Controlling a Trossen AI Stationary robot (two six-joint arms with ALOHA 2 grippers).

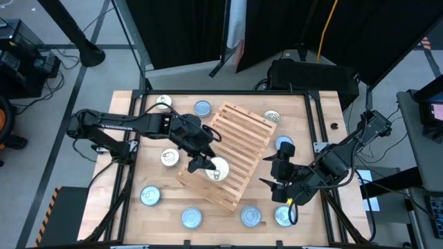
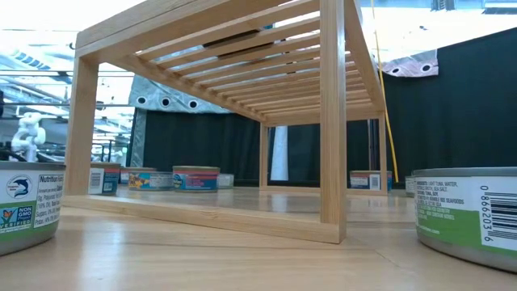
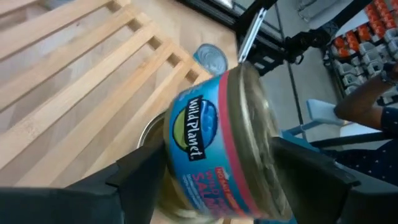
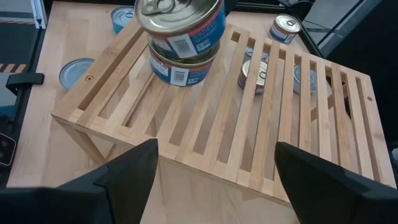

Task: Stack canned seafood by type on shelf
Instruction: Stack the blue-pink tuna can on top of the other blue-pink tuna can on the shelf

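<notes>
The left gripper [image 1: 206,164] stands spread around a blue salmon tin [image 3: 217,146] set on another tin on the shelf [image 1: 239,142]. It should back straight out, brushing neither. The right gripper [image 1: 277,190], spread and empty, waits beside the shelf.
</notes>
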